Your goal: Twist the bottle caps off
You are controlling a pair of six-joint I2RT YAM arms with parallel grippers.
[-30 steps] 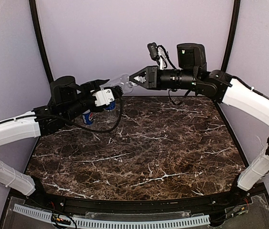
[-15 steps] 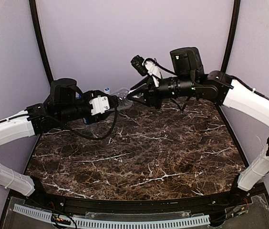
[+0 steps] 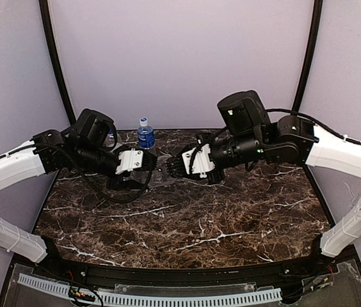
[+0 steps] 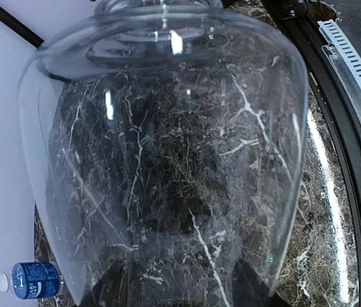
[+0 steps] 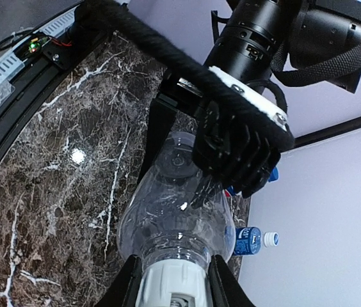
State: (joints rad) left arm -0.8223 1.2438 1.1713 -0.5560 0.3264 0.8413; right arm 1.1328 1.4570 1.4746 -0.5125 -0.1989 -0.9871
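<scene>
Where the arms meet over the far middle of the marble table [image 3: 232, 211], we find the unlabelled clear bottle [image 5: 174, 217] held tilted in the air, cap end higher, the left gripper [image 3: 150, 164] clamped round its base, the right gripper [image 5: 171, 288] closed on its white cap [image 5: 171, 274]. A blue-labelled water bottle [image 3: 145, 134] stands capped at the far edge; its print is unreadable.

Backdrop: plain pale lilac walls [image 3: 187, 57] behind and to both sides, evenly lit. Two black poles [image 3: 54, 57] rise at the rear corners. Table [image 3: 232, 211]: dark brown marble pattern, white veins, black rim. White slotted strip [image 3: 168, 298] along the near edge. One bright glare spot [image 5: 76, 155] on the marble, right wrist view.
</scene>
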